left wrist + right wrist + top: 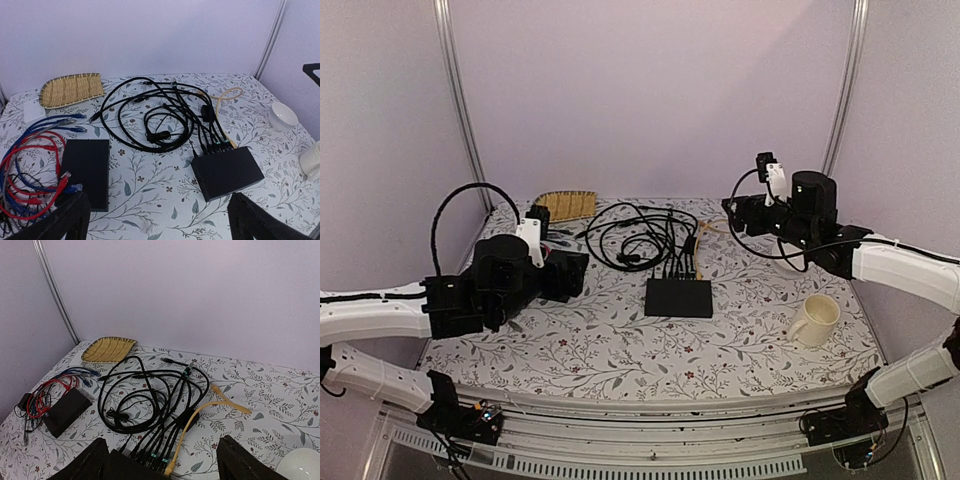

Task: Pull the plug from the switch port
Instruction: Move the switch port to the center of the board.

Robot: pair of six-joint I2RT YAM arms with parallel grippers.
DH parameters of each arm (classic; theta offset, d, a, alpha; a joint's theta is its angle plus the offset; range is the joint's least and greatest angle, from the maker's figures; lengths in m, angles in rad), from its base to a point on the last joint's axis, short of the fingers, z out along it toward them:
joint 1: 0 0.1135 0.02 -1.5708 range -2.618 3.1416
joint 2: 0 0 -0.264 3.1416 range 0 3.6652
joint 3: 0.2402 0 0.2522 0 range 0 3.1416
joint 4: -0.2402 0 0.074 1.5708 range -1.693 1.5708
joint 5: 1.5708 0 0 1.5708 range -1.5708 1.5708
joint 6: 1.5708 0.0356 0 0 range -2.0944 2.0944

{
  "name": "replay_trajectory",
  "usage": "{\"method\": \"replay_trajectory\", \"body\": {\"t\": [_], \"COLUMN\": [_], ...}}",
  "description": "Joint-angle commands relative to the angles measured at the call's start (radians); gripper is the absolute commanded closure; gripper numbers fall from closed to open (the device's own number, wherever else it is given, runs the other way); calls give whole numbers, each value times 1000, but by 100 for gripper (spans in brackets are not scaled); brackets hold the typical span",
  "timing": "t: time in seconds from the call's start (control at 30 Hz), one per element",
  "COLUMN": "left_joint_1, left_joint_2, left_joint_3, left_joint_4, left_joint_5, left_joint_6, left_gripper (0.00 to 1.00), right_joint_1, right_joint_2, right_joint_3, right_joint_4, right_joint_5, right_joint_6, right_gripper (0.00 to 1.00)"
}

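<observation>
My left claw, right claw — both wide open, empty, raised for overview. Switch mid-table; plugs seated along its 12 o'clock edge — cables coil toward 11, probably slack for pulling.

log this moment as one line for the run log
stage: plug not yet pulled | switch: on table, plugs seated in ports | left gripper: open, empty | right gripper: open, empty

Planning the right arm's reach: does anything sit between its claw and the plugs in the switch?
Nothing visible blocks it. The right claw is open, and the plugs show unobstructed between its fingers. Only their own black cables and one yellow cable trail off the switch.
</observation>
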Motion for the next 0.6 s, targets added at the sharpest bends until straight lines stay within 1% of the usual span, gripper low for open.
{"method": "replay_trajectory", "body": {"t": [0.0,0.13,0.27,0.4,0.57], "left_joint_1": [-17,-16,-8,60,158], "left_joint_2": [54,116,155,177,231], "left_joint_3": [61,95,115,118,116], "left_joint_4": [-52,-66,-68,-50,3], "left_joint_5": [133,205,258,381,552], "left_joint_6": [-83,-112,-123,-140,-109], "left_gripper": [2,2,2,2,2], "right_joint_1": [27,50,60,89,104], "right_joint_2": [42,109,158,219,280], "right_joint_3": [31,50,60,116,148], "right_joint_4": [-149,-213,-221,-268,-331], "right_joint_5": [-29,-44,-94,-99,-107], "right_joint_6": [170,234,325,364,414], "right_gripper": [28,31,35,36,35]}}
